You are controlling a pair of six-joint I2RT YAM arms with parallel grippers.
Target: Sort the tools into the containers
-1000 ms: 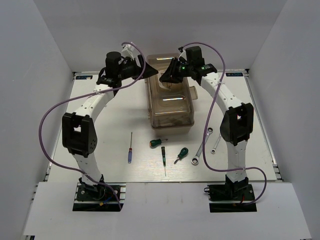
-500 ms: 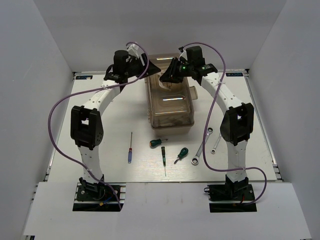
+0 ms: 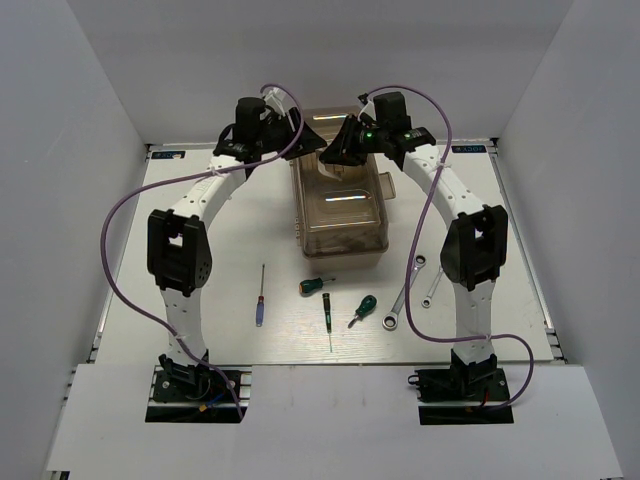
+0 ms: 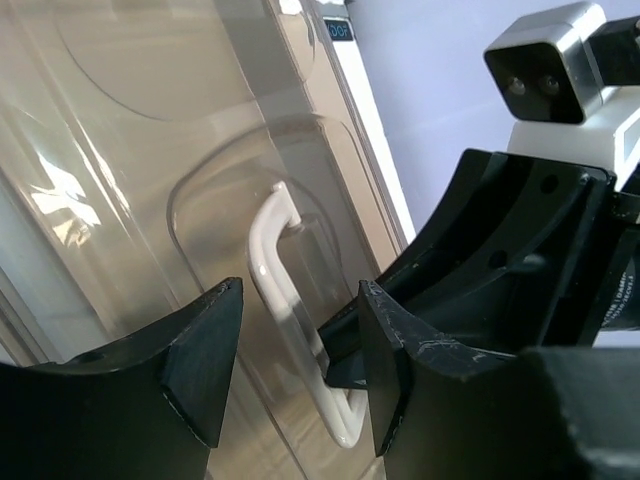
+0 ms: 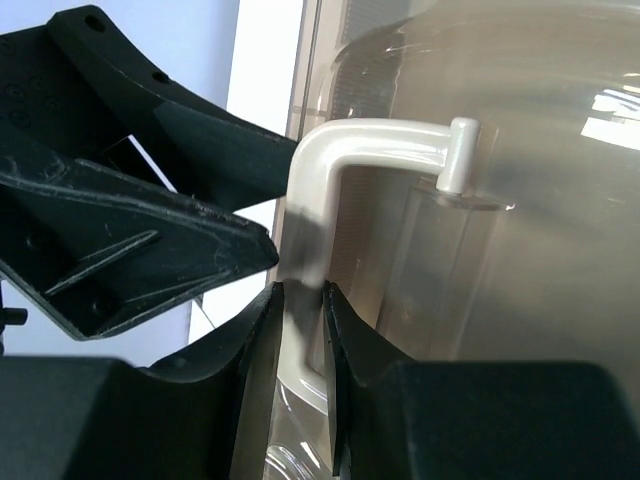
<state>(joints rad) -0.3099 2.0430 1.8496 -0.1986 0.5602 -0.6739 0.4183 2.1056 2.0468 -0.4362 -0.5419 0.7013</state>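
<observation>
Clamping the pale handle [image 5: 372,143] atop the toolbox [image 3: 340,235] with the right gripper [image 5: 300,296], fingers pressed tight near 1 corner of it. Straddling the same handle with the left gripper [image 4: 300,292], jaws parted, touching nothing visible. Apparently working at raising the translucent brown lid [image 3: 342,185], seen down on the toolbox.

Sorted so far: 0 of 6 tools. Lying in front of the toolbox:
- to its left, the blue-handled screwdriver [image 3: 260,309]
- straight ahead, 3 green-handled screwdrivers [image 3: 312,285]
- to its right, the long wrench [image 3: 401,300] and the short wrench [image 3: 433,288]

Left to do, judging by this: opening, then all 6 placements.

Only from the wrist views: finger contact with the handle. Only from the top view: the tools, and both arms arched over the toolbox's far end.
</observation>
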